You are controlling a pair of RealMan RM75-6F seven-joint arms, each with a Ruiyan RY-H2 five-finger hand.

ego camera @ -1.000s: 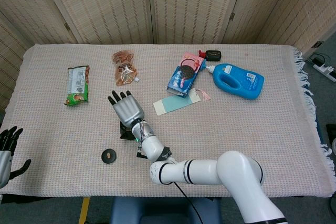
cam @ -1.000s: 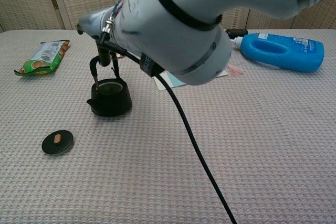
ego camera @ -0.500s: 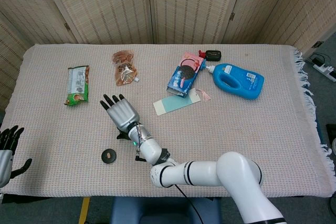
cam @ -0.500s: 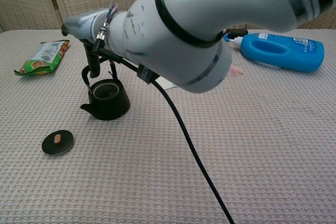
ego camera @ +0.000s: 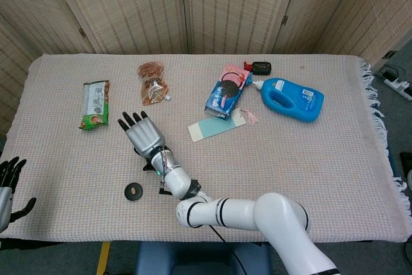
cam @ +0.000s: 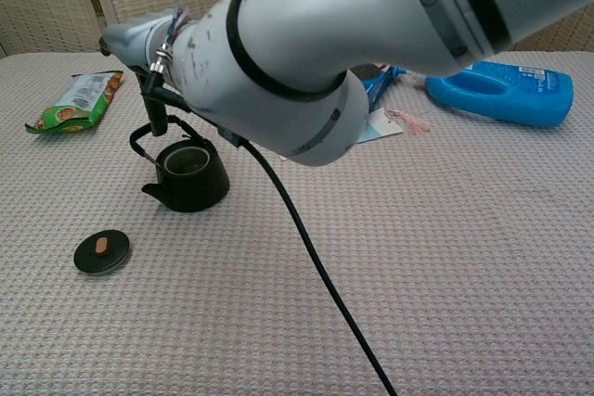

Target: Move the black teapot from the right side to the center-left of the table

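Observation:
The black teapot stands lidless on the woven cloth, left of the table's middle. Its wire handle leans to the left, and a dark finger of my right hand hooks it from above. In the head view my right hand covers the pot with its other fingers spread, so only a black sliver shows. The teapot's lid lies apart, in front of the pot and to its left. My left hand hangs off the table's near left corner, fingers apart and holding nothing.
A green snack packet and a brown pouch lie at the back left. A blue bottle, a cookie packet and a pale card sit right of centre. My right forearm crosses over the middle.
My right hand has moved left with the teapot. The pot slid left and now rests on the cloth, its handle tipped over to the left. The left hand has barely shifted.

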